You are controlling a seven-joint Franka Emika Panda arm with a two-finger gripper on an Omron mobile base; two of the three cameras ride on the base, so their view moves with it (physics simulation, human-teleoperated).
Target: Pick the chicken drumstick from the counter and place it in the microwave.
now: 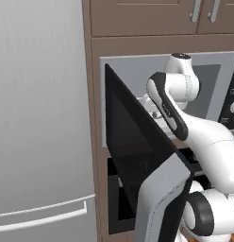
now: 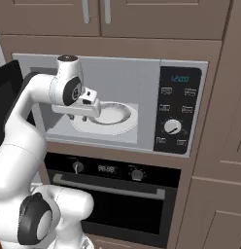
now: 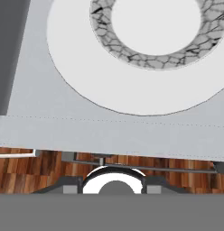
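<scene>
I have the microwave [image 2: 112,104] door [image 1: 137,156] swung wide so the arm can reach inside, the gripper [image 2: 83,114] poised at the cavity's mouth above the white turntable plate [image 3: 132,58], its jaws spread apart. I cannot see the chicken drumstick, but it is not clamped there. The display [image 2: 180,78] appears to read "12:00".

We're in a home kitchen: brown wooden cabinets [image 2: 142,17] frame a built-in grey-silver microwave [image 2: 183,109], a black oven [image 2: 117,194] below, a tall steel fridge [image 1: 41,118] alongside.
</scene>
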